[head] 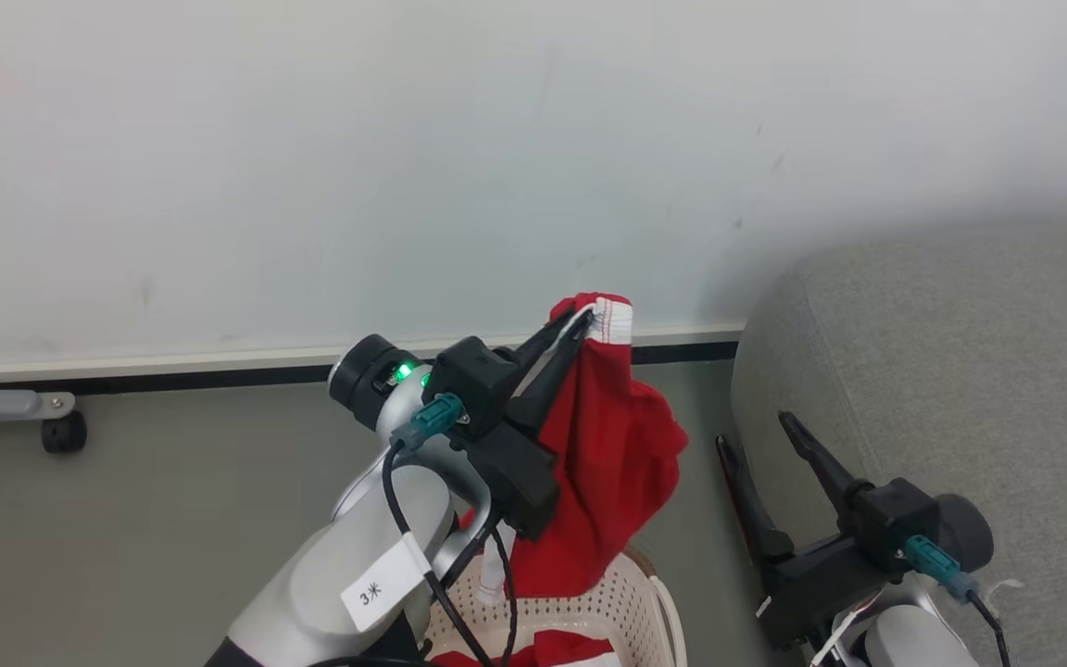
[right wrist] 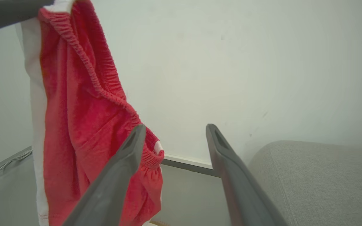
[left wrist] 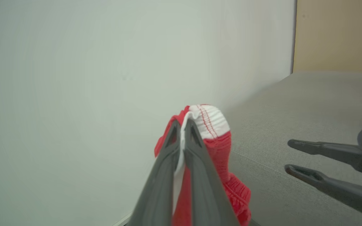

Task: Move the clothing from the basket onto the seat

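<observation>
left gripper [head: 582, 322] clamps clothing [head: 617, 463] by waistband (long axis vert., hem down); right gripper [head: 754, 431] fingers [head: 816, 460] apart.

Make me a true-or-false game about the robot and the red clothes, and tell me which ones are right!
1. The left gripper is shut on a red garment. True.
2. The right gripper grips the garment too. False: it is open and holds nothing.
3. The garment lies flat on the sofa. False: it hangs in the air from the left gripper, its lower end at the basket.
4. More red clothing lies in the basket. True.
</observation>
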`<state>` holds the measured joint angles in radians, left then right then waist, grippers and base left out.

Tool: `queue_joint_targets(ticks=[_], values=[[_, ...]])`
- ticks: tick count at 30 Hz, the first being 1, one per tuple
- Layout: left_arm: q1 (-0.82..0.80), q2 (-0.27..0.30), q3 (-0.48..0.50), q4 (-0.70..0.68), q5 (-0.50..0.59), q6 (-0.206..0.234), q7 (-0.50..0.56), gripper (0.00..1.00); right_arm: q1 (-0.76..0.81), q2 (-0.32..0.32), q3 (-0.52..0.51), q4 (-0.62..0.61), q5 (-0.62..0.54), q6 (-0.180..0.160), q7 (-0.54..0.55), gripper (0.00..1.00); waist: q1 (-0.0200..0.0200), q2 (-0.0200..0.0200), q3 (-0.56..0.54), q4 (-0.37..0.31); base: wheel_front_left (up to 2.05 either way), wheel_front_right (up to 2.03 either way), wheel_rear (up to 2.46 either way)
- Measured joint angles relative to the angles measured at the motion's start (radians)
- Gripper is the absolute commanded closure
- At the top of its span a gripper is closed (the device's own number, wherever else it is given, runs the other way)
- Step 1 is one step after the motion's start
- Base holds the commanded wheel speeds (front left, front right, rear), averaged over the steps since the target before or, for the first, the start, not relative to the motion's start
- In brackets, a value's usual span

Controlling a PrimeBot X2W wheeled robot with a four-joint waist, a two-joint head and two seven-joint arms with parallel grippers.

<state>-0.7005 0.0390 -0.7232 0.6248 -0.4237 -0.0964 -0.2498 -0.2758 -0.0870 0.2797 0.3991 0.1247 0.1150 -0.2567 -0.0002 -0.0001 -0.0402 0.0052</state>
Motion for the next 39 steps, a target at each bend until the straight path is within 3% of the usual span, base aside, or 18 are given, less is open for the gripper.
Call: queue_joint_targets(ticks=[12, 19, 24, 25, 27, 28, 39], values=[[0.031, 0.001, -0.111, -0.105, -0.042, 0.026, 0.001, 1.00, -0.080, -0.030, 0.127, 0.100, -0.013, 0.009, 0.000, 0.00, 0.0002, 0.0001, -0.052, 0.054, 0.00, 0.00, 0.00], [0.033, 0.003, -0.132, -0.124, -0.059, 0.041, 0.006, 1.00, -0.128, -0.063, 0.330, 0.142, 0.022, 0.009, 0.000, 0.00, 0.0002, 0.0002, -0.052, 0.086, 0.00, 0.00, 0.00], [0.033, 0.005, -0.132, -0.133, -0.059, 0.049, 0.011, 1.00, -0.155, -0.062, 0.401, 0.171, 0.067, 0.010, 0.000, 0.00, 0.0002, 0.0002, -0.049, 0.093, 0.00, 0.00, 0.00], [0.033, 0.004, -0.133, -0.137, -0.060, 0.053, 0.011, 1.00, -0.162, -0.061, 0.409, 0.180, 0.073, 0.010, 0.000, 0.09, 0.0002, 0.0001, -0.048, 0.093, 0.00, 0.00, 0.00], [0.034, 0.004, -0.132, -0.141, -0.061, 0.054, 0.011, 1.00, -0.176, -0.059, 0.419, 0.194, 0.089, 0.010, 0.000, 0.76, 0.0003, 0.0002, -0.047, 0.093, 0.00, 0.00, 0.00], [0.034, 0.004, -0.132, -0.141, -0.061, 0.054, 0.011, 1.00, -0.183, -0.059, 0.426, 0.199, 0.094, 0.010, 0.000, 1.00, 0.0002, 0.0002, -0.046, 0.093, 0.00, 0.00, 0.00], [0.078, 0.017, -0.105, -0.148, -0.084, 0.081, 0.012, 1.00, -0.239, -0.076, 0.461, 0.211, 0.165, 0.010, 0.000, 1.00, 0.0003, 0.0002, -0.035, 0.066, 0.00, 0.00, 0.00]])
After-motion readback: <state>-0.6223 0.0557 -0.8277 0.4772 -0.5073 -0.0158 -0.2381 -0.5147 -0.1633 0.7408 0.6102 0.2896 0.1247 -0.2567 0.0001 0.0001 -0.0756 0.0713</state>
